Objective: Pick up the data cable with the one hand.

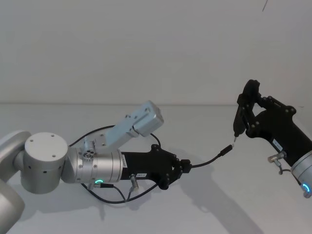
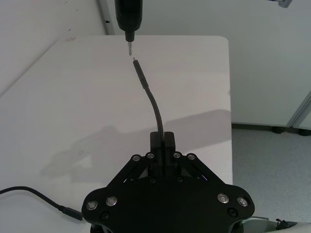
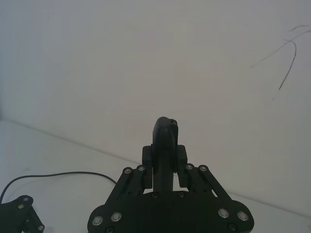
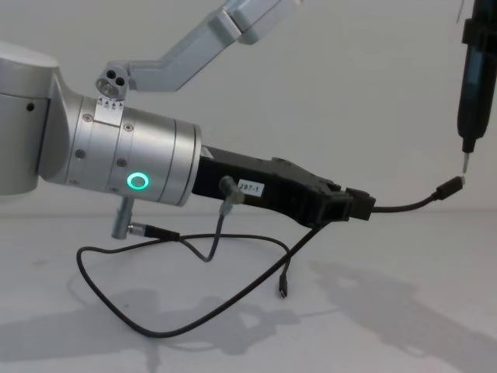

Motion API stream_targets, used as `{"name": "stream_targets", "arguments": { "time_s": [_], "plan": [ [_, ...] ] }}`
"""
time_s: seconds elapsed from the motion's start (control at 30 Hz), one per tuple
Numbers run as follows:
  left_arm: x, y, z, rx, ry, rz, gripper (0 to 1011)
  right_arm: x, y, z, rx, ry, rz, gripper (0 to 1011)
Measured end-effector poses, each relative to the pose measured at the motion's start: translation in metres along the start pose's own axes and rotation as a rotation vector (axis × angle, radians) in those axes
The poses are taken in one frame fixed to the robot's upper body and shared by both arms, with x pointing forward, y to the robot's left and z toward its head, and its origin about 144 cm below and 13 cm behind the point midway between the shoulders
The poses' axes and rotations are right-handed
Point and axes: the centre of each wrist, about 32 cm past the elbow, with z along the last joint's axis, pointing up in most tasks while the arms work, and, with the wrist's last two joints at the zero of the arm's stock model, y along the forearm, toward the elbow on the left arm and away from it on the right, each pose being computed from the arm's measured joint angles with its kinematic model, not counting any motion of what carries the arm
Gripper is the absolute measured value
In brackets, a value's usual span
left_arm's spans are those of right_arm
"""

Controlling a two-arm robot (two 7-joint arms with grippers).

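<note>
Most of the data cable (image 2: 154, 104) lies as slack on the surface (image 1: 219, 209) below my left arm, 1 loose loop ending in a free plug low by the surface. Moving right, the left gripper (image 1: 185, 167) reaches out level above the surface with its fingers closed narrow on the cable, a short way back from the other plug. I judge that grip point deliberate: the short free run is stiff enough to arc out and up unsupported, so the plug is offered forward rather than drooping. That plug sits just beneath the thin metal tip of a slim black tool (image 1: 238, 121); I can't tell whether they touch. Farthest right, the right gripper (image 1: 243, 113) has its fingers clamped on that tool, carrying it upright, tip down. For the task, I'd call the cable grasped and 1 end airborne, with the slack not yet lifted clear.
</note>
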Motion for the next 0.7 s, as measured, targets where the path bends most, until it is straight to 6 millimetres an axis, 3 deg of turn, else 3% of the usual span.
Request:
{"name": "stream_targets", "arguments": {
  "time_s": [0.7],
  "plan": [
    [0.0001,0.0000,0.0002,-0.001,-0.002,-0.001,36,-0.0005,0.0015,-0.0002,-0.012,0.014,0.000,279]
  ]
}}
